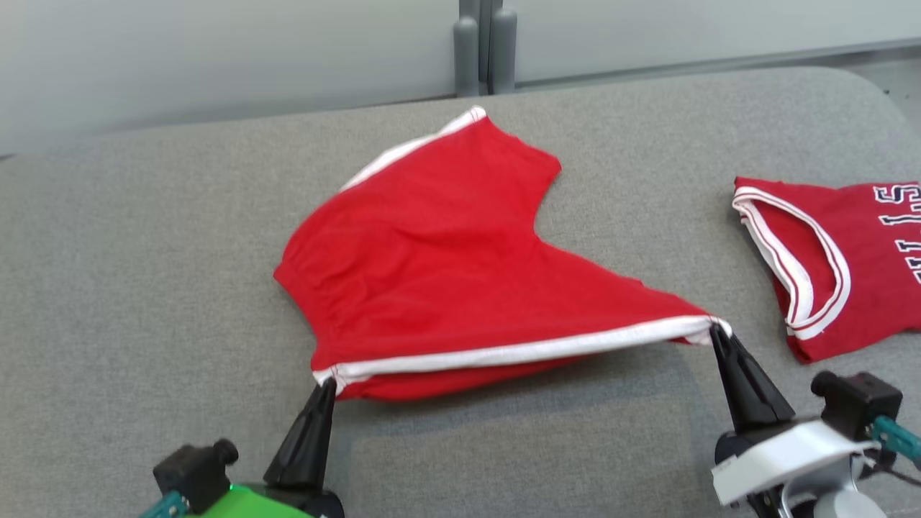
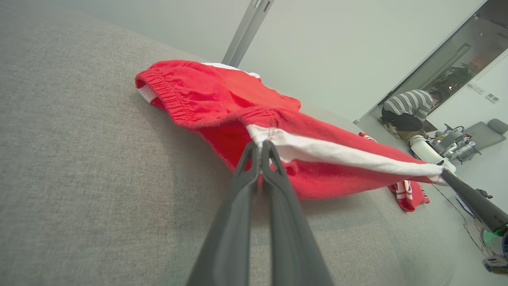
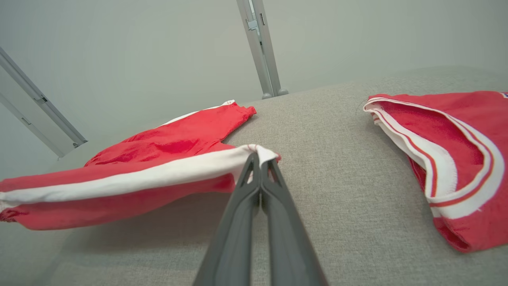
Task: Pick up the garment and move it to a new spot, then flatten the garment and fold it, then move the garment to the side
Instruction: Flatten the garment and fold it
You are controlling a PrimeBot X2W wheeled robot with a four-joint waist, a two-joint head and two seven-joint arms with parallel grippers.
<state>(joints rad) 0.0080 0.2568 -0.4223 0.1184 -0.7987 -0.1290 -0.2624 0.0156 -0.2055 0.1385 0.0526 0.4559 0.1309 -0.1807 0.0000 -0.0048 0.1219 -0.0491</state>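
The garment (image 1: 446, 259) is a pair of red shorts with white side stripes, spread on the grey padded table (image 1: 144, 288). Its near white-striped edge is lifted off the surface and stretched taut between my two grippers. My left gripper (image 1: 327, 385) is shut on the garment's near left corner (image 2: 260, 137). My right gripper (image 1: 716, 331) is shut on the near right corner (image 3: 260, 153). The far part of the garment (image 3: 190, 135) still rests on the table. In the left wrist view, the right gripper's fingers (image 2: 472, 200) hold the stripe's far end.
A red jersey (image 1: 835, 259) with white trim and dark lettering lies on the table at the right, close to my right gripper; it also shows in the right wrist view (image 3: 448, 155). A wall with metal posts (image 1: 483, 50) backs the table. A person (image 2: 408, 109) crouches far off.
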